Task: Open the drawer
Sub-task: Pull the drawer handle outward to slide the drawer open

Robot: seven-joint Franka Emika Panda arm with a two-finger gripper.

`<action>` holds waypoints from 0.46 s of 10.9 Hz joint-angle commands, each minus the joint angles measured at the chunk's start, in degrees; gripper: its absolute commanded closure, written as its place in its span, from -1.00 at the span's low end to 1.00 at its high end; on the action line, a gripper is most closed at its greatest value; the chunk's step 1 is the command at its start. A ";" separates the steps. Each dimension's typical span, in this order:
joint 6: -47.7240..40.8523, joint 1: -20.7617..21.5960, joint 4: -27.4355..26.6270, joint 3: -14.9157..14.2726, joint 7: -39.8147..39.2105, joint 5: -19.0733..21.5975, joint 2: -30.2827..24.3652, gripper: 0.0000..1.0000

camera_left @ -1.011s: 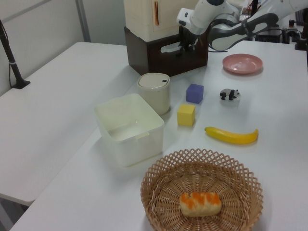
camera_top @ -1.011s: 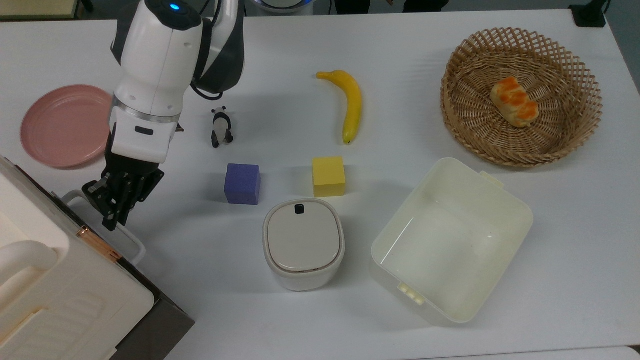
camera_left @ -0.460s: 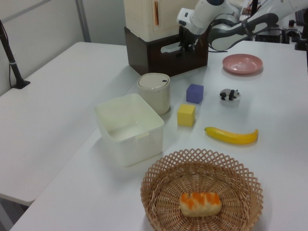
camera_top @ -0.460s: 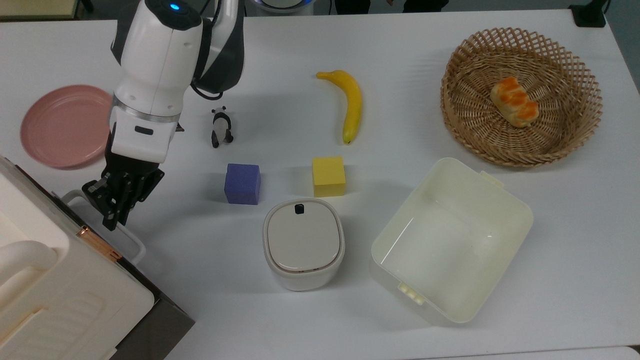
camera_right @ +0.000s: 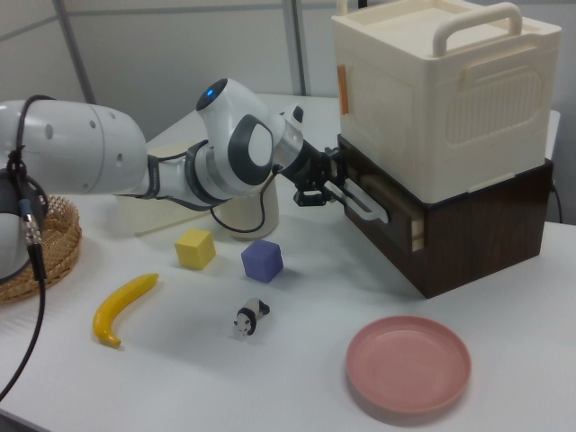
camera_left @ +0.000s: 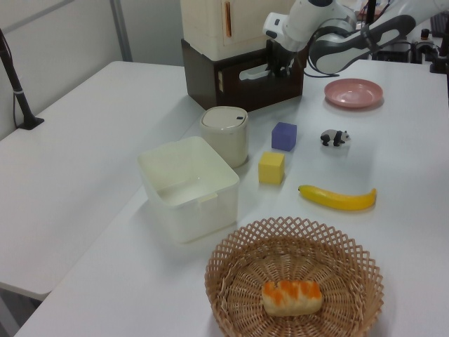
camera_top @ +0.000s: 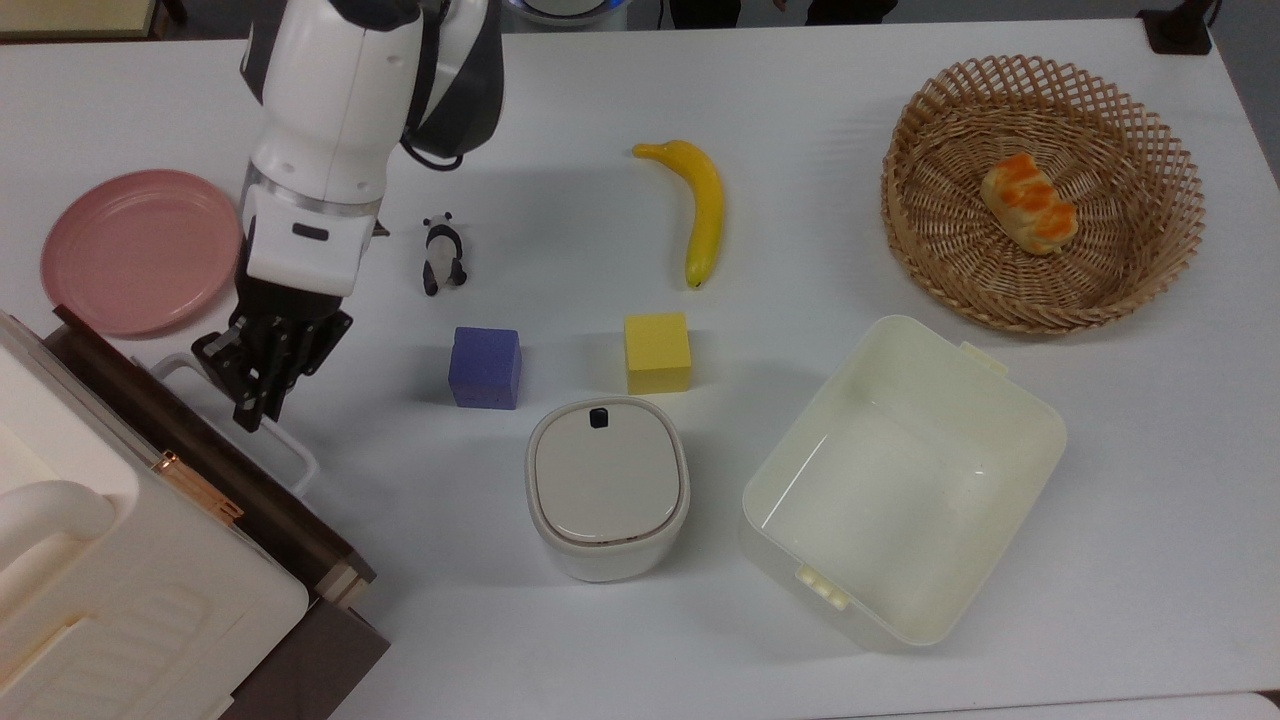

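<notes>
The drawer (camera_top: 290, 525) has a dark brown front panel and sits under the cream-topped cabinet (camera_top: 120, 590) at the top view's lower left. It stands pulled out a short way, and a strip of light wood (camera_right: 416, 229) shows at its side in the right view. My gripper (camera_top: 255, 385) is shut on the white loop handle (camera_top: 300, 455), gripping it near the middle. In the left view the gripper (camera_left: 280, 67) is at the drawer front (camera_left: 245, 88). The right view has the gripper (camera_right: 328, 189) on the handle (camera_right: 367, 209).
A pink plate (camera_top: 135, 250) lies beside the drawer. A panda figure (camera_top: 442, 255), purple cube (camera_top: 485, 367), yellow cube (camera_top: 657, 352), banana (camera_top: 700, 205) and lidded cream bin (camera_top: 607, 487) sit mid-table. Right of them are a cream tub (camera_top: 1030, 400) and a wicker basket (camera_top: 1000, 70) holding bread (camera_top: 1028, 203).
The gripper has moved toward the top view's upper right with the handle in it. The drawer front has slid out from the cabinet, showing a brown strip.
</notes>
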 commanded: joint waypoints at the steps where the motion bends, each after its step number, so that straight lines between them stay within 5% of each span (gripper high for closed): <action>1: 0.75 1.44 -10.48 -0.14 3.94 -1.46 -6.92 0.83; 5: 0.40 2.23 -15.75 -0.05 4.73 -1.19 -10.88 0.83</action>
